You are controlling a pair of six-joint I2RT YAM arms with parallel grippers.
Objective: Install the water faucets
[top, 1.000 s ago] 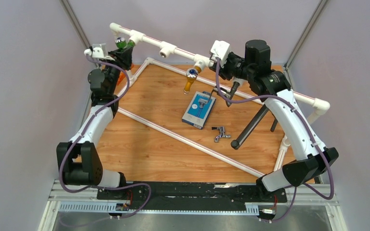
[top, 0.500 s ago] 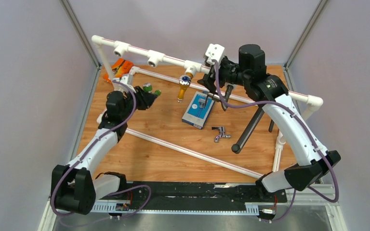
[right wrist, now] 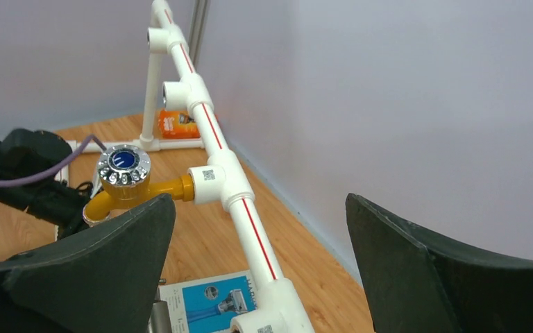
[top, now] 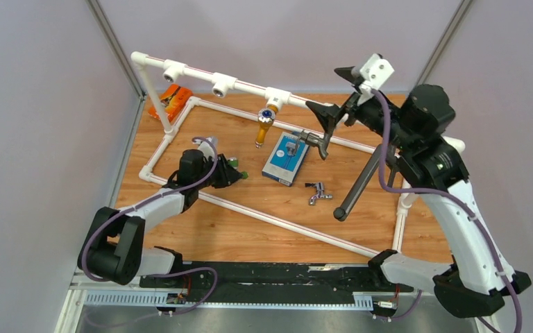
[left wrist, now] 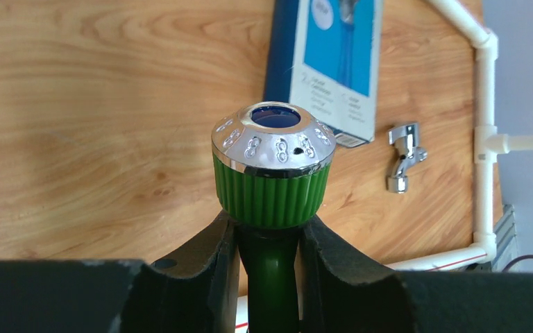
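My left gripper [top: 227, 172] is low over the wood table, shut on the green plastic faucet [left wrist: 273, 173]. Its ribbed knob with a chrome cap sticks out past the fingers [left wrist: 215, 257]. My right gripper [top: 330, 93] hangs wide open in the air by the white pipe frame's top rail [top: 239, 86], holding nothing. A yellow faucet [top: 263, 127] [right wrist: 128, 184] sits screwed into a tee on that rail. The chrome faucet [top: 317, 192] [left wrist: 402, 156] lies loose on the table. Another metal tap [top: 310, 140] hangs at the rail just below the right gripper.
A flat blue-and-white box [top: 286, 159] [left wrist: 333, 62] lies mid-table. An orange packet [top: 172, 101] sits at the back left corner. A black rod [top: 361, 182] leans at the right. The frame's lower pipes [top: 277, 219] cross the table diagonally. Grey walls enclose three sides.
The left arm came down from the rail's left end to the table, still holding the green faucet. The right gripper opened wide and drew back up and right. The pipe frame shifted.
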